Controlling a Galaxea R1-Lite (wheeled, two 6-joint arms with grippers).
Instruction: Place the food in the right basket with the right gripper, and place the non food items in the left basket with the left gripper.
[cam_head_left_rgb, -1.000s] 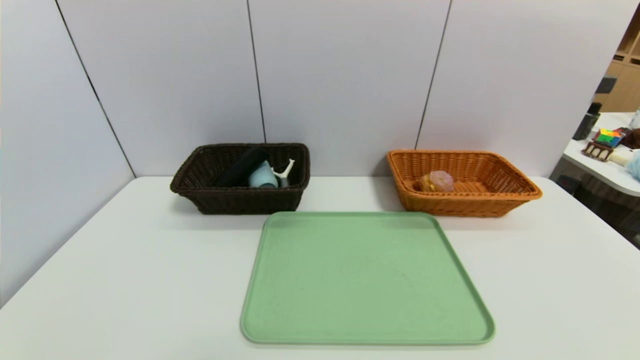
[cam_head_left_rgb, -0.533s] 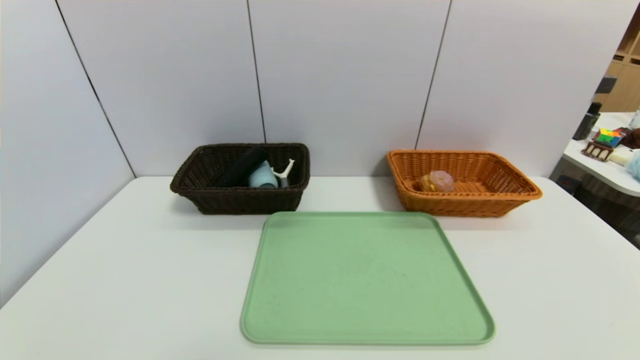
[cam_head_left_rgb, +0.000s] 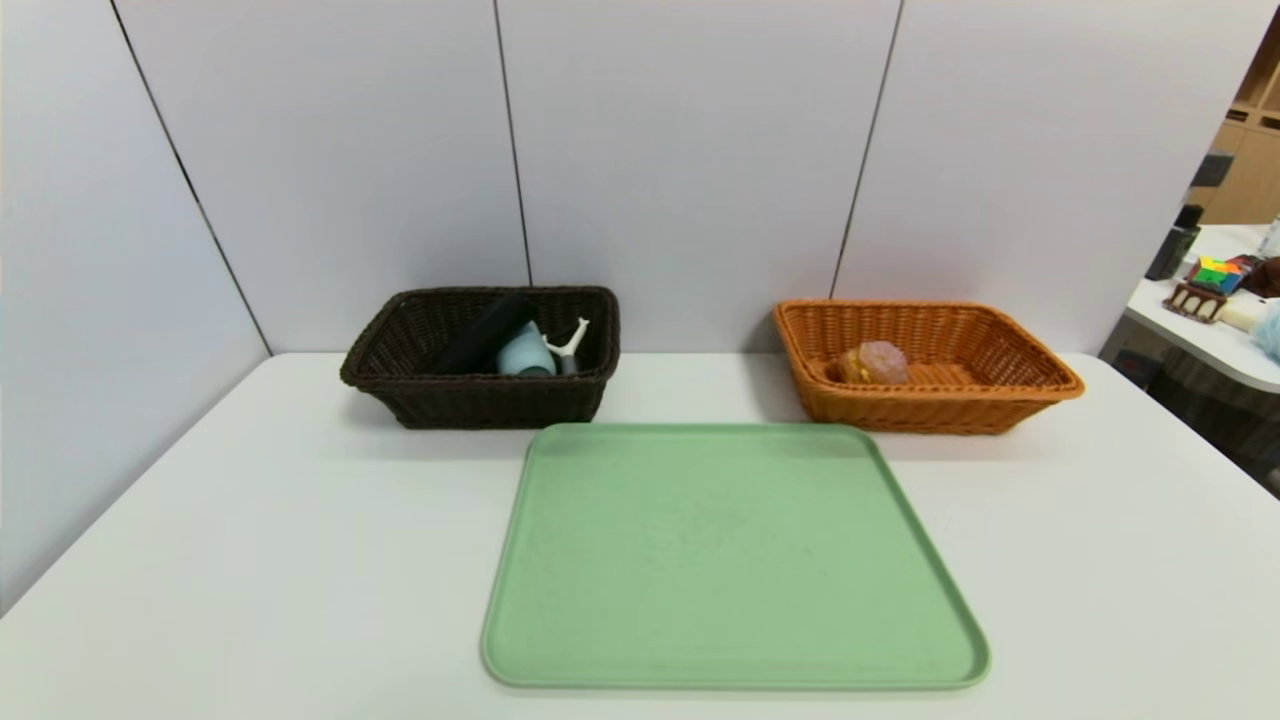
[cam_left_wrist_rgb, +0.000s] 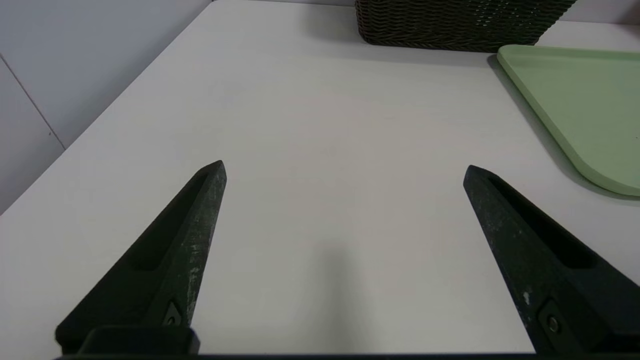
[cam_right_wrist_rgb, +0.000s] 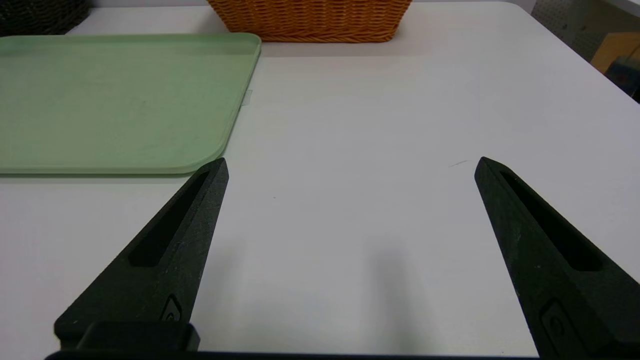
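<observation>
Stock on your desk (cam_head_left_rgb: 250, 560), as it stands:

- Dark basket (cam_head_left_rgb: 480, 400), by the desk's far edge, toward its left side. In it: blue-grey cup (cam_head_left_rgb: 526, 354), black pouch (cam_head_left_rgb: 483, 334) leaning across the cup's left, white peeler (cam_head_left_rgb: 571, 340) just right of the cup, head up.
- Orange basket (cam_head_left_rgb: 930, 405), by the far edge, toward the right side. In it: one bun (cam_head_left_rgb: 874, 363), pinkish crust, yellow filling at its middle, lying in the basket's left half.
- Green tray (cam_head_left_rgb: 735, 560), mid-desk, running from near the front edge back to just short of both baskets; nothing on it.
- Your left claw (cam_left_wrist_rgb: 345, 170): released, fingers (cam_left_wrist_rgb: 197, 225) spread wide, grasping nothing, held above bare desk toward the left edge, with the tray's corner and the dark basket's wall ahead.
- Your right claw (cam_right_wrist_rgb: 350, 167): released, fingers (cam_right_wrist_rgb: 182, 230) spread wide, grasping nothing, above bare desk on the tray's right, with the orange basket ahead.
- Neither claw shows from the head camera.
</observation>
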